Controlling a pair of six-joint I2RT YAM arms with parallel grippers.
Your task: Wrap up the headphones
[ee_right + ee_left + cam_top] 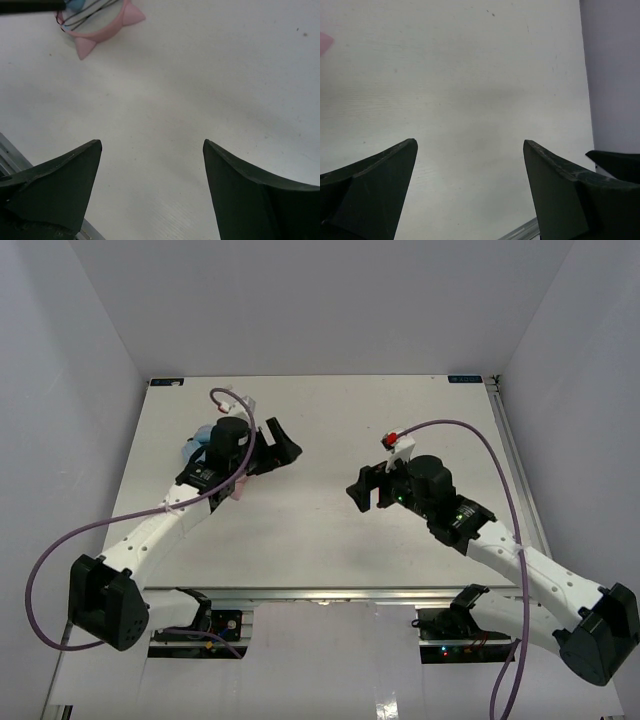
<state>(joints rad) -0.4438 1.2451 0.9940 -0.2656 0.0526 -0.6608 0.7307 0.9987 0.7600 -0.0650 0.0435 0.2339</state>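
Observation:
The headphones lie at the table's left, mostly hidden under my left arm in the top view; a light blue ear cup (199,444) and a bit of pink headband (238,493) show. In the right wrist view the pink headband with cat ears (102,31) sits at the top left, with the thin black cord (82,17) lying in several strands across it. A pink blur marks the headphones at the left wrist view's left edge (324,42). My left gripper (284,450) (470,142) is open and empty, just right of the headphones. My right gripper (357,490) (152,142) is open and empty over bare table, facing the left one.
The white table (320,540) has a metal rail along its near edge (520,232) (10,152). White walls enclose the left, back and right sides. Purple arm cables (480,435) loop above both arms.

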